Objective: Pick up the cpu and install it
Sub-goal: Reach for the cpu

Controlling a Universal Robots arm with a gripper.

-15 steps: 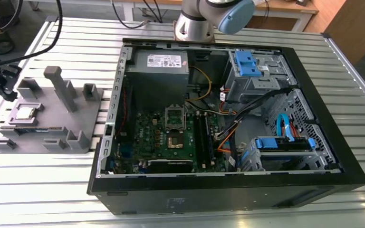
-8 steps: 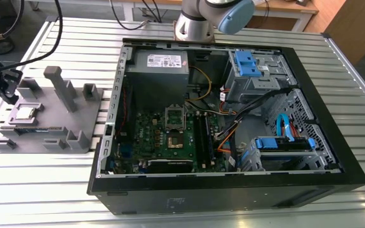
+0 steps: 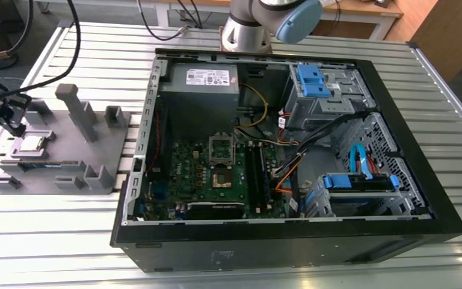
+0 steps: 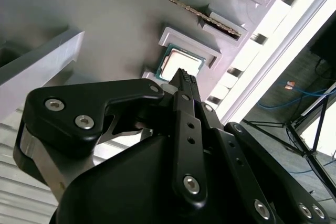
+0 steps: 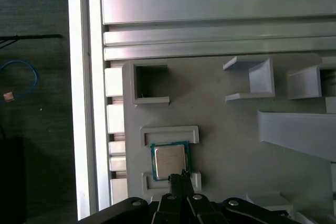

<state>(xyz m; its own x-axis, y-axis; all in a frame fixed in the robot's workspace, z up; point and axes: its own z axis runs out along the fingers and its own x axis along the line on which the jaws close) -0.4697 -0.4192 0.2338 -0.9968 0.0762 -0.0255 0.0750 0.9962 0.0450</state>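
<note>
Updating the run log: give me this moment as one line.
stage: cpu not yet picked | gripper: shut, empty, over cpu | cpu: lying in grey holder recess

Cpu (image 3: 32, 143) in holder (image 3: 109, 143) on table (image 3: 55, 232), near holder's edge at the exterior view's left. Case (image 3: 295, 248) beside holder, at the exterior view's right.

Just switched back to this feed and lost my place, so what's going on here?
The arm's black claw hangs, fingers together, over one edge of the small flat square silvery-topped cpu. The cpu lies in its recess on the grey plastic holder, not gripped; I cannot tell if the claw touches it. The open black computer case stands at the exterior view's right of the holder.
</note>
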